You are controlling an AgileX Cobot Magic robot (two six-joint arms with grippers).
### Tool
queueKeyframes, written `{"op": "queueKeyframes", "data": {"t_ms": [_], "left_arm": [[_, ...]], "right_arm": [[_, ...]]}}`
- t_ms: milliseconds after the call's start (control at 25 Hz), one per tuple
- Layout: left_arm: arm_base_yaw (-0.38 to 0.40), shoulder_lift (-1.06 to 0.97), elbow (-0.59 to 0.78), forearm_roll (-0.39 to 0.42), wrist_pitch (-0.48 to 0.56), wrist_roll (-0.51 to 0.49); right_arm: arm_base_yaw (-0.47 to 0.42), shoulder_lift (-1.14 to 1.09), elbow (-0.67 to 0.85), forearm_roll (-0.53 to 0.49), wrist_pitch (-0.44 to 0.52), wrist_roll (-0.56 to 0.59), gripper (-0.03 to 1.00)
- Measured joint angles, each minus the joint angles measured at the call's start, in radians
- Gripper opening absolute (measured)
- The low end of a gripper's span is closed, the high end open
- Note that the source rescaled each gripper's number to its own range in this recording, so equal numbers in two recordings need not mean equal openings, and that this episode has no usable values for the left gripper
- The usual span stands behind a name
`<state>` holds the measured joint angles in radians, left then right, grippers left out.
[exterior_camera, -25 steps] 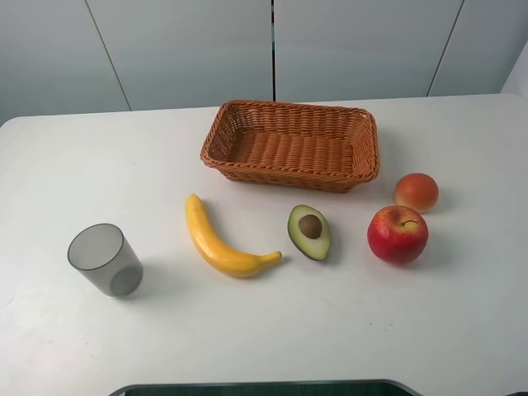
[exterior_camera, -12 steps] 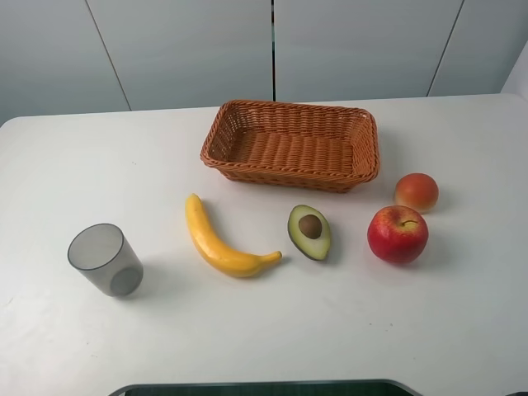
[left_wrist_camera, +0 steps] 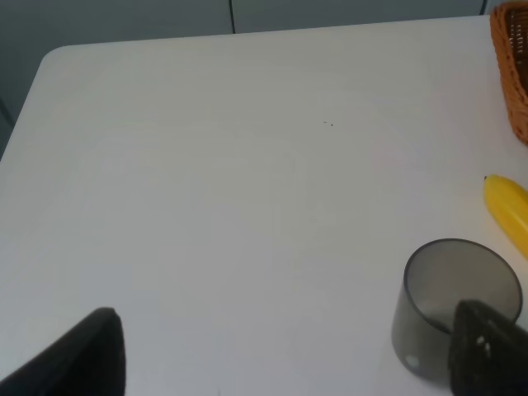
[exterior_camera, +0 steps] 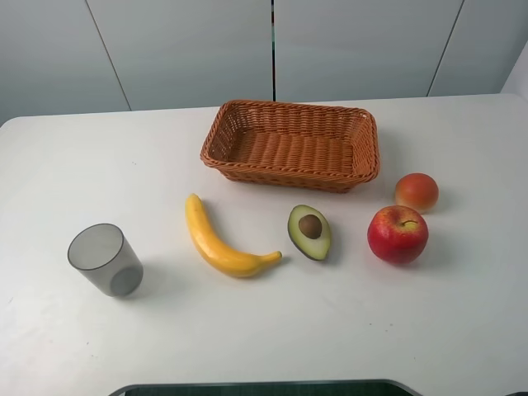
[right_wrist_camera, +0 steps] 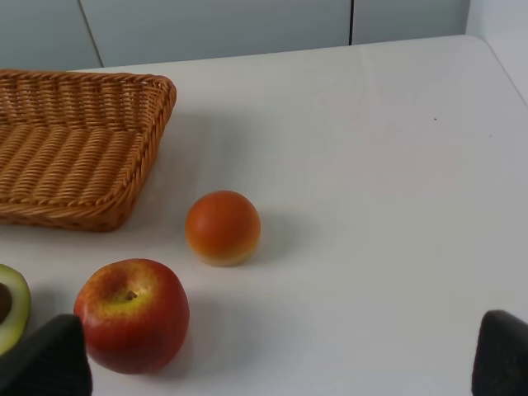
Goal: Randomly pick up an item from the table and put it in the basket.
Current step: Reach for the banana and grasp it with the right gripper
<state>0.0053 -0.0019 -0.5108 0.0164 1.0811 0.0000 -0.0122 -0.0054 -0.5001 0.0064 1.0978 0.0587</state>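
The yellow banana lies on the white table, in front of the empty wicker basket. Neither arm shows in the exterior high view. In the left wrist view my left gripper is open and empty, its fingertips spread wide, with the banana's tip and a basket corner at the frame edge. In the right wrist view my right gripper is open and empty above the table; the basket is ahead of it to one side.
A grey translucent cup stands left of the banana, close to the left gripper. A halved avocado, a red apple and a small orange fruit lie right of the banana.
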Motion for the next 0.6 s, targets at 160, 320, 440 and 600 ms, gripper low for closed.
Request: {"op": "queueKeyframes", "data": {"t_ms": [160,320,440,600], "left_arm": [[0.000,0.000,0.000,0.000,0.000,0.000],[0.000,0.000,0.000,0.000,0.000,0.000],[0.000,0.000,0.000,0.000,0.000,0.000],[0.000,0.000,0.000,0.000,0.000,0.000]], "right_arm": [[0.000,0.000,0.000,0.000,0.000,0.000,1.00],[0.000,0.000,-0.015,0.000,0.025,0.000,1.00],[0.000,0.021,-0.075,0.000,0.085,0.000,1.00],[0.000,0.129,-0.175,0.000,0.119,0.000,1.00]]}}
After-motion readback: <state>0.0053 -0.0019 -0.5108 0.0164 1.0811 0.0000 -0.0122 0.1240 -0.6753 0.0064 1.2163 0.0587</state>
